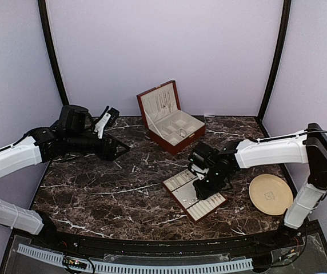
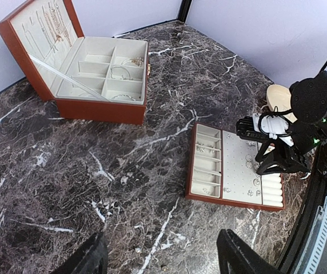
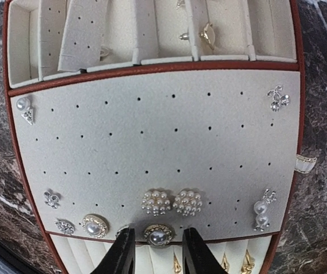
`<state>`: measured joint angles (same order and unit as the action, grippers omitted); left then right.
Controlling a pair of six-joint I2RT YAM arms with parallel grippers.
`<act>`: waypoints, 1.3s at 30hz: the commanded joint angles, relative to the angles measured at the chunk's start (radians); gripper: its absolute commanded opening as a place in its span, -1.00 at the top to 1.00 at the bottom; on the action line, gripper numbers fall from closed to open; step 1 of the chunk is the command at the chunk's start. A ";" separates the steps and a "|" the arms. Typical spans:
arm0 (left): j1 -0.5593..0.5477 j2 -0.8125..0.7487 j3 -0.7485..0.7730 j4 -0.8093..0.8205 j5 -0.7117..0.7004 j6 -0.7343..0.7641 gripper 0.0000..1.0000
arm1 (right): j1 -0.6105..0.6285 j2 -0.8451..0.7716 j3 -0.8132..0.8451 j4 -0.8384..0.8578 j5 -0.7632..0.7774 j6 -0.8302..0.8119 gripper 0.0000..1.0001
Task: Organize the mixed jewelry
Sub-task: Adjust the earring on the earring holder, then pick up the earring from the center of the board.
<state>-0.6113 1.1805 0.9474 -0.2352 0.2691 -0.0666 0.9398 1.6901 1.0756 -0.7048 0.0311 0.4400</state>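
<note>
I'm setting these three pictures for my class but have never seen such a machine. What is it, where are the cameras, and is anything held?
Two robot arms at a marble table, each ending in a two-finger gripper. One picture looks down from above; the other two come from wrist cameras. On the table: an open jewelry box, a tray of earrings, a beige plate. The left gripper hangs open and empty. The right gripper is over the tray, a pearl earring between its parted fingers, apparently not pinched.

Left arm (image 1: 9,160), right arm (image 1: 269,151): white shell links, black joint housings. White bracket (image 1: 100,124) on left wrist. Thin black cable (image 1: 323,132) over right elbow. Green light (image 2: 316,140) on right wrist housing. Fingers (image 3: 123,257) black, matte, tapered.
</note>
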 commanded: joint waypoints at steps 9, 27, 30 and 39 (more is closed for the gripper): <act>0.004 -0.047 -0.036 0.020 -0.049 0.004 -0.35 | 0.007 -0.149 -0.012 0.070 0.031 0.055 0.41; -0.039 0.195 -0.103 0.104 -0.032 -0.222 -0.07 | -0.092 -0.446 -0.405 0.795 -0.023 0.117 -0.13; -0.046 0.228 -0.158 0.193 -0.021 -0.321 -0.05 | -0.100 -0.460 -0.460 0.924 -0.025 0.151 -0.25; -0.050 0.352 -0.184 0.272 -0.066 -0.454 0.02 | -0.109 -0.495 -0.538 1.048 -0.034 0.214 -0.36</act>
<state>-0.6559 1.5005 0.7685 -0.0372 0.2188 -0.4385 0.8421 1.2247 0.5583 0.2379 -0.0010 0.6117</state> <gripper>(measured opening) 0.505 0.680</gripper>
